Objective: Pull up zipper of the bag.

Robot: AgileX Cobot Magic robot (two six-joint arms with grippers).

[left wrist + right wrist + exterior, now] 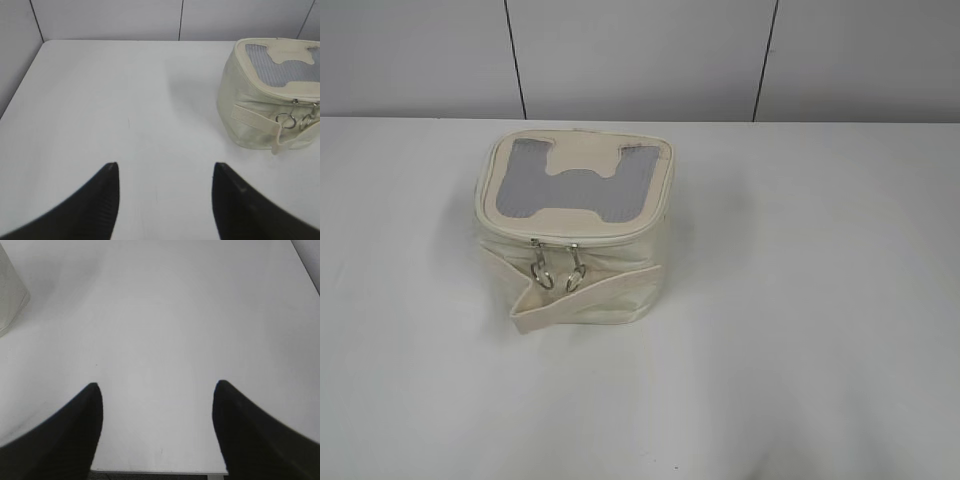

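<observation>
The cream-white bag [570,235] stands on the white table, left of centre in the exterior view, with its cream top panel and grey mesh H patch facing up. The zipper [555,240] runs round the top rim; its two silver ring pulls hang side by side on the near face, above the wide cream strap [590,300]. The bag also shows in the left wrist view [260,110], with the zipper pulls [295,120], at far right. My left gripper [165,167] is open and empty, well left of the bag. My right gripper [157,387] is open and empty; only an edge of the bag [10,295] shows there.
The white table [800,300] is bordered at the back by a pale panelled wall [640,55]. The table's near edge shows in the right wrist view [160,472]. Neither arm shows in the exterior view.
</observation>
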